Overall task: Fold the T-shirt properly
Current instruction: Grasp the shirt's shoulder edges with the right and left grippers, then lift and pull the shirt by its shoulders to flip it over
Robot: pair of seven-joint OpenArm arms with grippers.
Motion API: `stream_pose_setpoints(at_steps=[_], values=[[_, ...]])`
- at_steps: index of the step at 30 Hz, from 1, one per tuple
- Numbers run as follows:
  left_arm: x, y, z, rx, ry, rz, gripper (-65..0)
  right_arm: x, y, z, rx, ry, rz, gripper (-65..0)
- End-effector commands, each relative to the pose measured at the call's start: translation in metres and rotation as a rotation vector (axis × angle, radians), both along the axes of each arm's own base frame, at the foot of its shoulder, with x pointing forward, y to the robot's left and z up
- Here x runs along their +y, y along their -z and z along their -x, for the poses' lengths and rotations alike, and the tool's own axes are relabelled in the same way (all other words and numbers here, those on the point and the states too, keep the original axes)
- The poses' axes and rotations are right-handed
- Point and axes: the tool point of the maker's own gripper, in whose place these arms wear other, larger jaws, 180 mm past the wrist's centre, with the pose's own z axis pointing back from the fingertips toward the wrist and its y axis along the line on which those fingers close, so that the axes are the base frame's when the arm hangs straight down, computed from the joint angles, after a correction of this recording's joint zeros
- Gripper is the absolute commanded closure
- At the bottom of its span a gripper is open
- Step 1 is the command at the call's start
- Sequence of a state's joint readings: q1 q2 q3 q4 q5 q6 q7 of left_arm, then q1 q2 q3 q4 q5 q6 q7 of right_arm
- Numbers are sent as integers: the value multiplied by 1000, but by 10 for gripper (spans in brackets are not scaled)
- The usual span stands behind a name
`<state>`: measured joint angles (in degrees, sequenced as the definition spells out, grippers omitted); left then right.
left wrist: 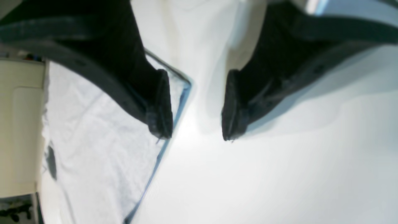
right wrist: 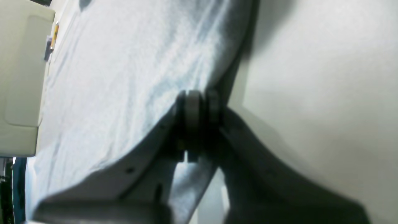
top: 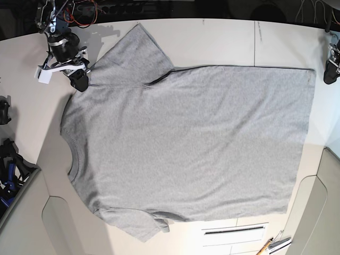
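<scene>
The heather-grey T-shirt (top: 186,143) lies spread flat on the table, plain side up, neck to the left and hem to the right. My right gripper (top: 81,84) is at the far sleeve near the shoulder. In the right wrist view it (right wrist: 196,107) is shut on the edge of the shirt's cloth (right wrist: 124,77). My left gripper (top: 329,74) is just past the far hem corner. In the left wrist view it (left wrist: 196,124) is open and empty over bare table, with the shirt's corner (left wrist: 102,149) beside its left finger (left wrist: 160,102).
The white table (top: 223,42) has a seam (top: 255,42) at the back. Cables (top: 85,10) lie at the far left. Black gear (top: 10,164) sits at the left edge. A pencil and small tool (top: 271,245) lie at the front right. A beige panel (left wrist: 18,124) borders the shirt.
</scene>
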<state>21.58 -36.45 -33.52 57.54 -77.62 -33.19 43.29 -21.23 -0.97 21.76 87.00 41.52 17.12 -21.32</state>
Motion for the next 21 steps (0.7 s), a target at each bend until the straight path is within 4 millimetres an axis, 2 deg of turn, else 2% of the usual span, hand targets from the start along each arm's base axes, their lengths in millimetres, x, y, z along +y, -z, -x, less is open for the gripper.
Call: stream_pose_setpoints(at_steps=[1,8,16,21], values=[[-5,7,8,71,46,5,-306,4,1,1,12,-5,-22,0],[-34,26,15,144,134,54,-306,4,1,1,13,-5,-21,0],[-48,33,23,198,188,88,-306,4,1,1,13,-5,-21,0],[-52,29,19,194,216,86,-306,4,1,1,13,-5,-21,0]])
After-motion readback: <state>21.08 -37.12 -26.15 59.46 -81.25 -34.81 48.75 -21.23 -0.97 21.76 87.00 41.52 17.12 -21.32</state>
